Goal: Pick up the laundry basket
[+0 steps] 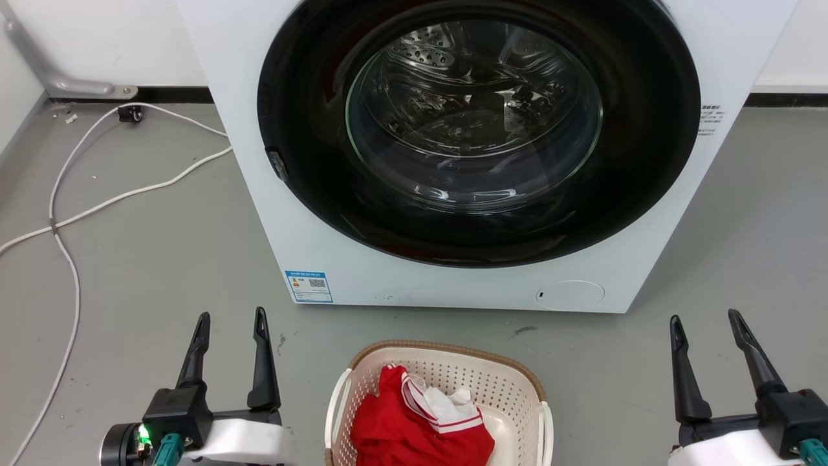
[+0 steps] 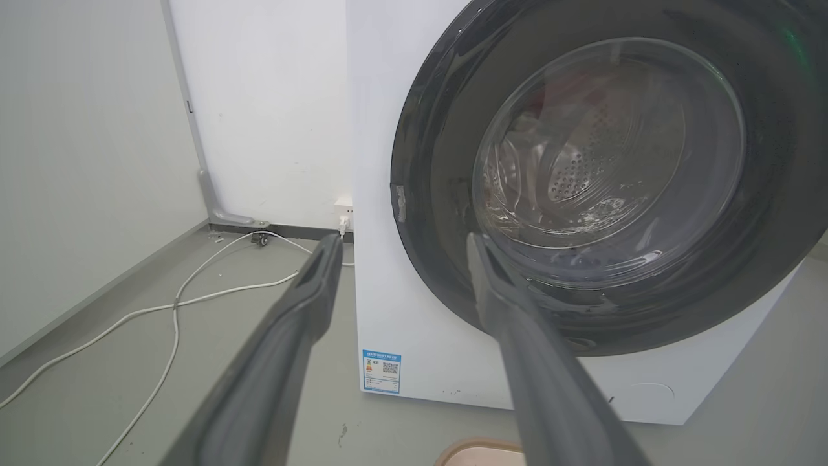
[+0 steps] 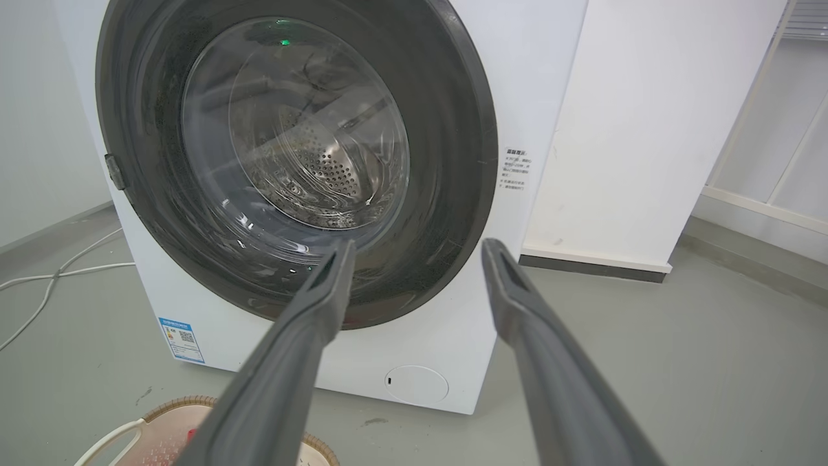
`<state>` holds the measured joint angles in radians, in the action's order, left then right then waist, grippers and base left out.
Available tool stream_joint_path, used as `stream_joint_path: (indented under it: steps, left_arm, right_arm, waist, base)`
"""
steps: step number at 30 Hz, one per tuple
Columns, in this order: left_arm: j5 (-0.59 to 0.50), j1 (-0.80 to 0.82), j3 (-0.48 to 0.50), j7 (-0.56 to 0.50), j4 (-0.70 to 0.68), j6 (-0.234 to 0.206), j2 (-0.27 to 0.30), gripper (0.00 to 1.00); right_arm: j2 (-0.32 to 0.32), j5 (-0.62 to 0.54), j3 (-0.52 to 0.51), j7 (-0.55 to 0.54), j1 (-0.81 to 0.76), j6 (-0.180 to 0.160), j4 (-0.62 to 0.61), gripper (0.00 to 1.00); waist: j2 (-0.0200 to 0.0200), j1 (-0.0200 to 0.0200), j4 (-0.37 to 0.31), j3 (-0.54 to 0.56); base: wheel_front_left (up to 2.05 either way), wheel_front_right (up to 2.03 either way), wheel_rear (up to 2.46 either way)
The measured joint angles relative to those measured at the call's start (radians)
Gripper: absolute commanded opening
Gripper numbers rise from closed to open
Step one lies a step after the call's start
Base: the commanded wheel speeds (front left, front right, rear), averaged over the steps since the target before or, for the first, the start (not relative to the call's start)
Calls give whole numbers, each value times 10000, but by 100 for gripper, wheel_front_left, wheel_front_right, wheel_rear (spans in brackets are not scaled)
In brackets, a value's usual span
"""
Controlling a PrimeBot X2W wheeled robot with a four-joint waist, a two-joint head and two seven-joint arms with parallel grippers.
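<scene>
The right gripper (image 3: 419, 246) rises from the bottom edge, its two dark fingers spread apart with nothing between them. Behind them a white washer (image 3: 527, 84) takes up the upper left of the frame, its round dark door (image 3: 453, 162) shut. The laundry basket (image 3: 169, 409) sits on the grey floor (image 3: 647, 356) in the lower left corner, partly hidden by the left finger. A white cable (image 3: 39, 285) lies at the left edge.
</scene>
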<state>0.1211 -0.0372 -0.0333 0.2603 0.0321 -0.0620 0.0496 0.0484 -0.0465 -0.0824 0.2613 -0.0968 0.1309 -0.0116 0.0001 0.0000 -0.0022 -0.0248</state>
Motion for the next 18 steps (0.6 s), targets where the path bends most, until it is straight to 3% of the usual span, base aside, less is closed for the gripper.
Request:
stream_joint_path:
  steps: [18]
  left_arm:
    - [46,-46,48,15,320,48,0,100]
  right_arm:
    - [0,121,-12,19,-33,0,144,100]
  waist:
    - [0,0,5,55]
  base:
    - [0,0,0]
